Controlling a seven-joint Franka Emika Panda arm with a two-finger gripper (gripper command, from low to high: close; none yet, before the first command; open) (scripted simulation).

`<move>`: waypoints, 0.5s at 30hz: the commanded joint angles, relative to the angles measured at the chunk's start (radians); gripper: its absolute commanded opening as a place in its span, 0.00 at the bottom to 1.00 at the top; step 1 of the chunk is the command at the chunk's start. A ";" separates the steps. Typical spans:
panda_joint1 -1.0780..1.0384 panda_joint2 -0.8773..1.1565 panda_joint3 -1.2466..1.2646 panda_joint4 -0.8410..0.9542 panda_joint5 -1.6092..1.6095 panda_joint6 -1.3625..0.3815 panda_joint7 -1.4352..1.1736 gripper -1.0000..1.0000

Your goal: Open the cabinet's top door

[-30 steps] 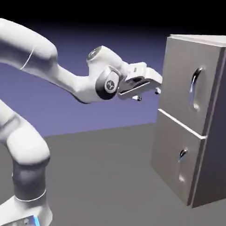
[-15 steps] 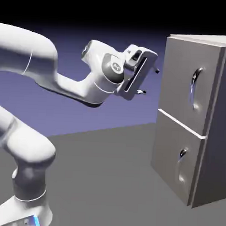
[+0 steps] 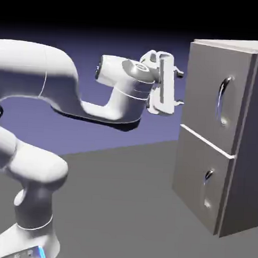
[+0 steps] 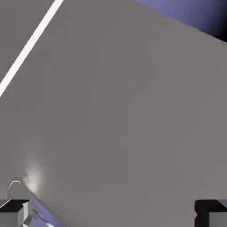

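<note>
**Claw spread wide before closed top door, handle ungripped**

The claw [image 3: 179, 88] is spread wide, its two fingertips well apart and nothing pinched between them. In the exterior view one fingertip sits above the other, and both point toward the exterior view's right. They appear just beside the left edge of the top door [image 3: 203, 87]; contact cannot be confirmed from either view.

The hand view shows the door's flat grey face filling most of the space ahead of the claw. The top door's handle [image 4: 46, 216], curved and shiny, lies at the lower left of that view, partly hidden by the left-hand fingertip. Whether the two touch cannot be told. A white strip [image 4: 29, 48] crosses the upper left corner at a slant.

In the exterior view the top door is shut, forming the upper and taller front panel of the grey cabinet [image 3: 250, 137]. Its long handle stands upright, toward the door's right side. Below the white strip is the lower door [image 3: 198, 174], also shut, with a shorter handle [image 3: 206, 183].

The white arm [image 3: 59, 74] reaches across from the exterior view's left, bent at its joints. The cabinet stands at the right, on the dark grey tabletop [image 3: 114, 194]. The backdrop [image 3: 106, 138] is blue-violet, darkening to black above.
</note>
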 commanded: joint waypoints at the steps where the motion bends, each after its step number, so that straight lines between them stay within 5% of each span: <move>1: 0.016 -0.006 -0.017 0.007 -0.044 -0.003 -0.016 1.00; 15: 0.233 -0.087 -0.253 0.110 -0.652 -0.041 -0.234 1.00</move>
